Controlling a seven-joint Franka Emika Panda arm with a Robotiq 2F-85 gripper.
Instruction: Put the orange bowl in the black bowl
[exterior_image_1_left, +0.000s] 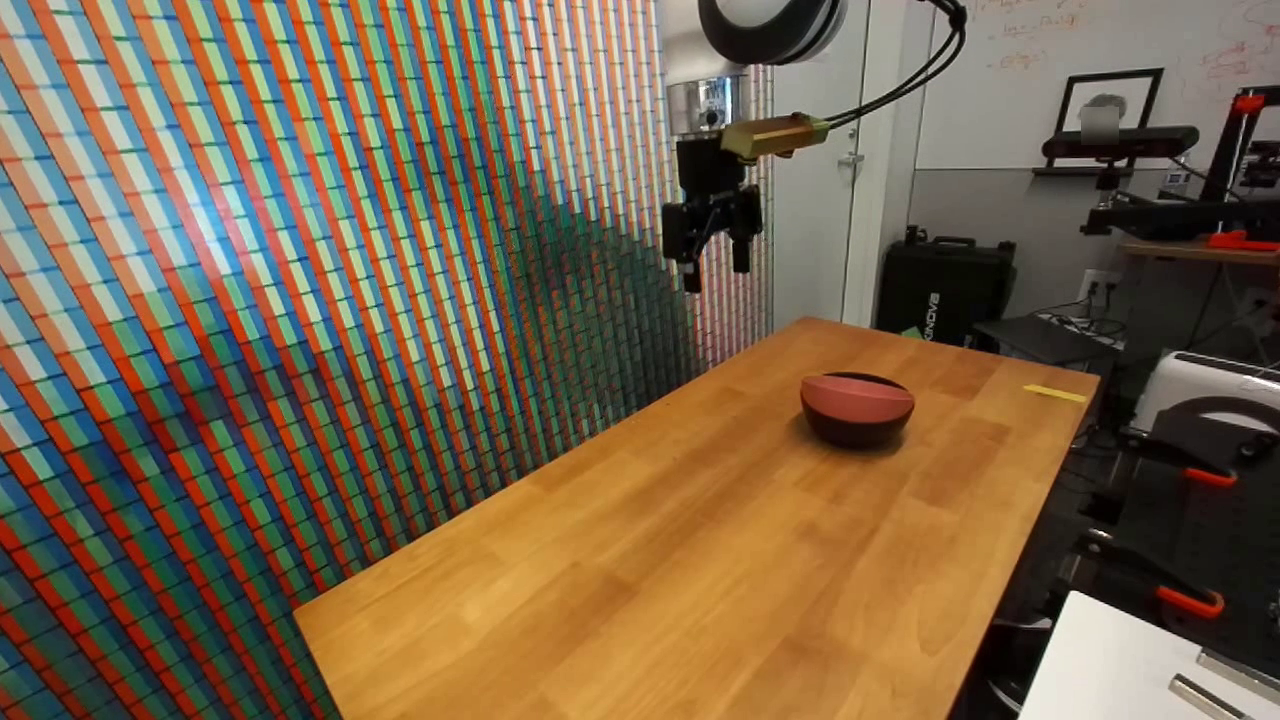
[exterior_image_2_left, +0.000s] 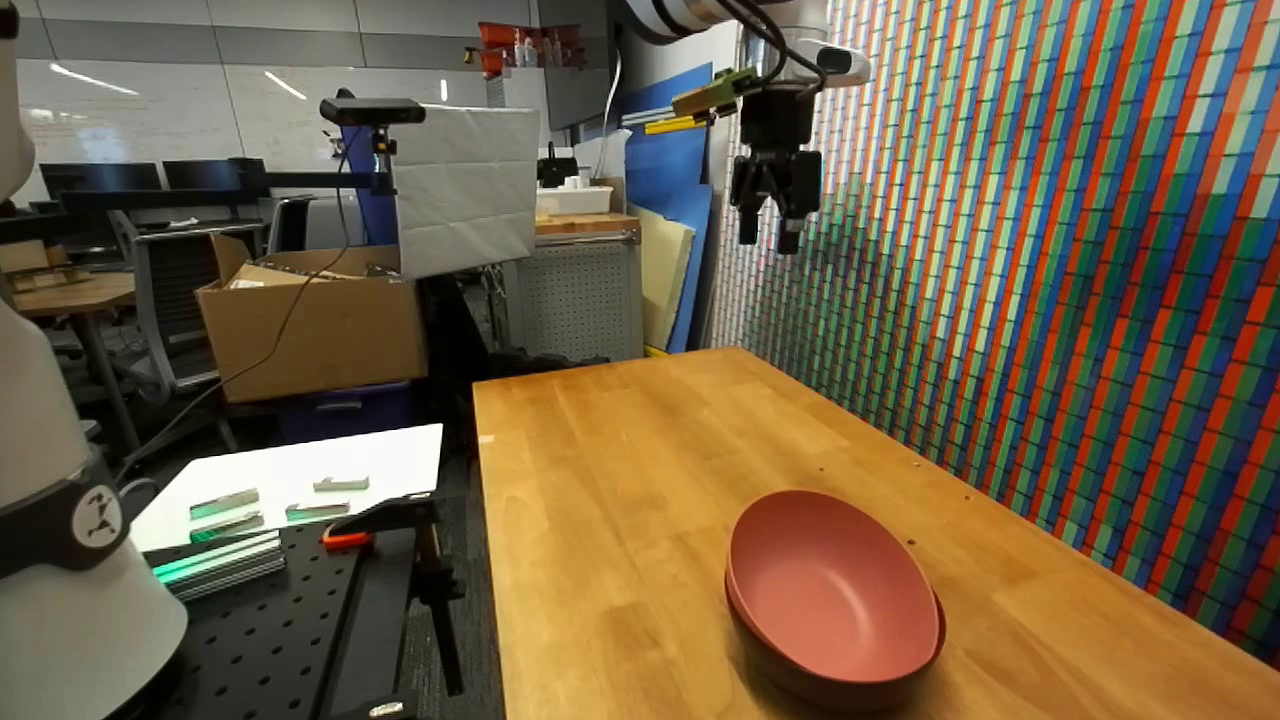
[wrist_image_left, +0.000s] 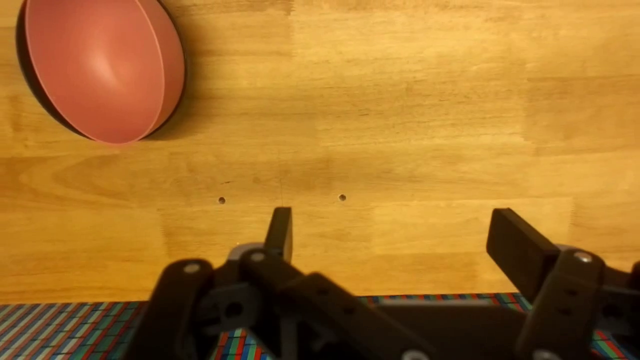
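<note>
Tool (wrist_image_left: 390, 227) released, jaws spread on nothing, hangs well above the bench (exterior_image_1_left: 600, 560). The orange bowl (exterior_image_2_left: 835, 585) rests inside the black bowl (exterior_image_1_left: 855, 434), tilted, one side standing proud of the black rim. Placing therefore looks done; I judge the task to be at its closing step, with the two nested and the tool clear of both. What comes next seems to ask little: leave the pair alone, or, if a level seat is wanted, press the raised side down gently.
</note>
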